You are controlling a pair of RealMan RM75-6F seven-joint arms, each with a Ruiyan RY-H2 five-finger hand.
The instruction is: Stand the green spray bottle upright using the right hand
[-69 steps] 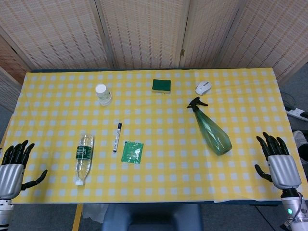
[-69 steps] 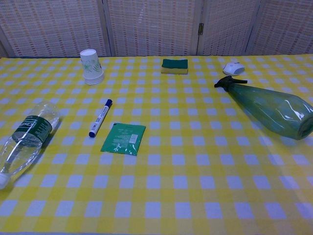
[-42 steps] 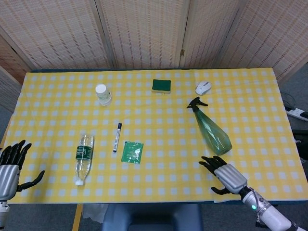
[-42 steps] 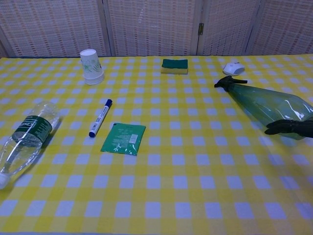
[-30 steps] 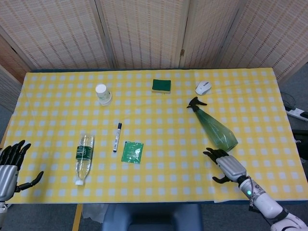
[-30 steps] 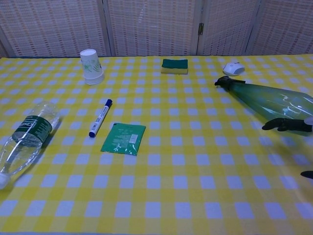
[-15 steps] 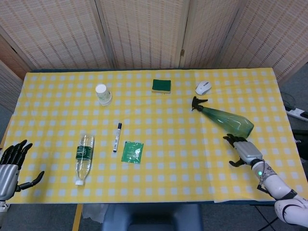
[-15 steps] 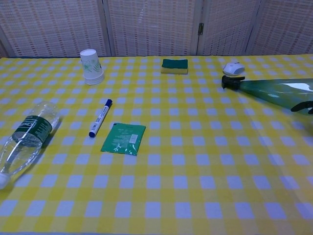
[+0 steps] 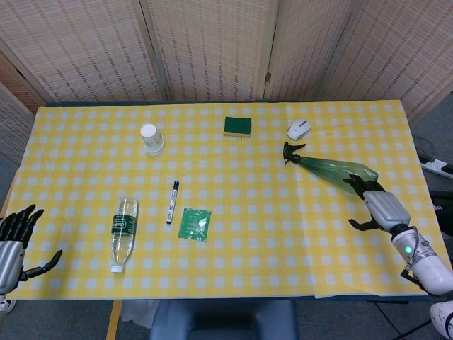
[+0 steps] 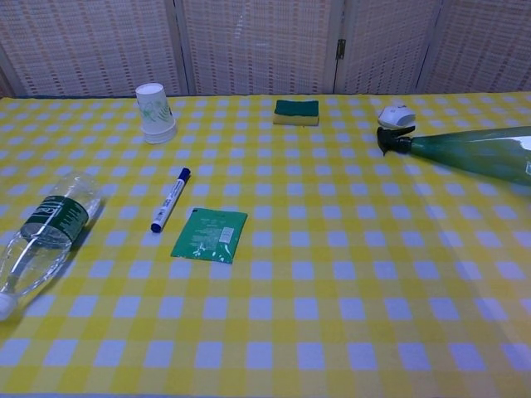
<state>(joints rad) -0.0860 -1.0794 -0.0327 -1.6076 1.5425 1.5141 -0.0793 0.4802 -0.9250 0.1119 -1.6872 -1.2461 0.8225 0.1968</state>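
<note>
Green and translucent, the spray bottle (image 9: 333, 168) lies on its side on the counter (image 9: 233, 241), its black nozzle pointing away from the right robot hand (image 9: 381, 207) and its wide base just at that hand's fingertips; whether they touch it cannot be told. The right robot hand is released, fingers spread, grasping nothing. Beyond the nozzle, farther from this hand, sits a white computer mouse (image 9: 299, 129), then a green-and-yellow sponge (image 9: 237, 126). Well away toward the other side lie a green sachet (image 9: 194, 224) with white print too small to read, a blue-capped marker (image 9: 172, 202), a white paper cup (image 9: 151, 138) with a faint green pattern, and a clear water bottle (image 9: 123, 233) on its side, its green label illegible. The left robot hand (image 9: 13, 243) hangs at the counter's near corner, released, fingers apart, just beyond the water bottle.
</note>
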